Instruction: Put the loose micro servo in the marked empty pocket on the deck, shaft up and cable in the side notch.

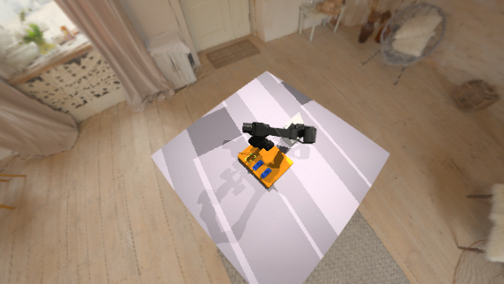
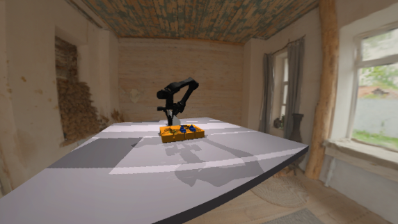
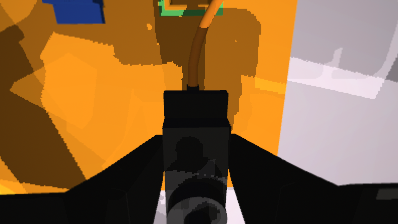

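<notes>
My gripper [image 3: 195,142] [image 2: 170,124] is shut on the loose black micro servo [image 3: 196,150], holding it over the orange deck [image 3: 270,50] [image 1: 284,164] [image 2: 184,136]. The servo's round output end faces the wrist camera. Its orange cable [image 3: 194,60] runs from the far end toward the green-outlined pocket [image 3: 175,13], which is cut off at the top of the wrist view. The pocket lies ahead of the servo, not under it. In the top and exterior views the servo is too small to make out, and its height above the deck is hard to tell.
Two blue servos [image 1: 258,165] [image 1: 265,172] [image 2: 182,129] [image 2: 192,128] sit on the deck beside the pocket; part of one blue servo [image 3: 80,12] shows in the wrist view. A pale panel [image 1: 297,120] stands behind the deck near the arm. Shadows of the arm cross the deck and table.
</notes>
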